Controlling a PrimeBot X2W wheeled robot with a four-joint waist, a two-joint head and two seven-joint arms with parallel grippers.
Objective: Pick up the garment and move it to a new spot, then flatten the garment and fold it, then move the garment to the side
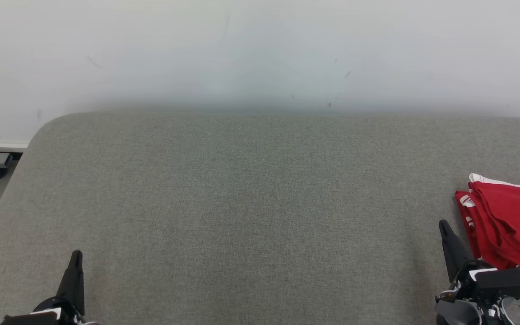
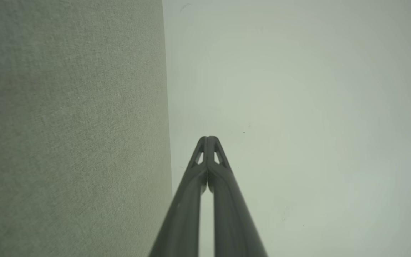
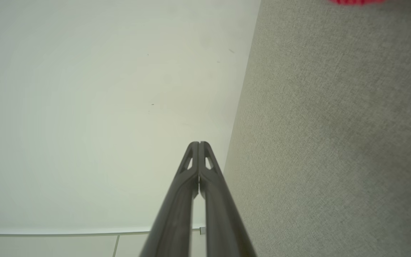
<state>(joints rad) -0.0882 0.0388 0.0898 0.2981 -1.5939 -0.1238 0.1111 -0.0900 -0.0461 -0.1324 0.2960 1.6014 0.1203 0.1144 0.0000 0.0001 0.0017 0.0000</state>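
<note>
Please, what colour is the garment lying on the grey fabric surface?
The garment is red with white trim and markings; the head view shows it best.

The red cloth garment (image 1: 513, 216) at the right edge of the padded grey fabric tabletop (image 1: 242, 203) is bright red, with a white border strip and small white markings. The tabletop is a plain, finely flecked grey weave. The left gripper (image 1: 76, 259) and right gripper (image 1: 443, 228) are matte black. The smooth wall (image 1: 242, 49) is off-white with faint dark scuffs.
</note>
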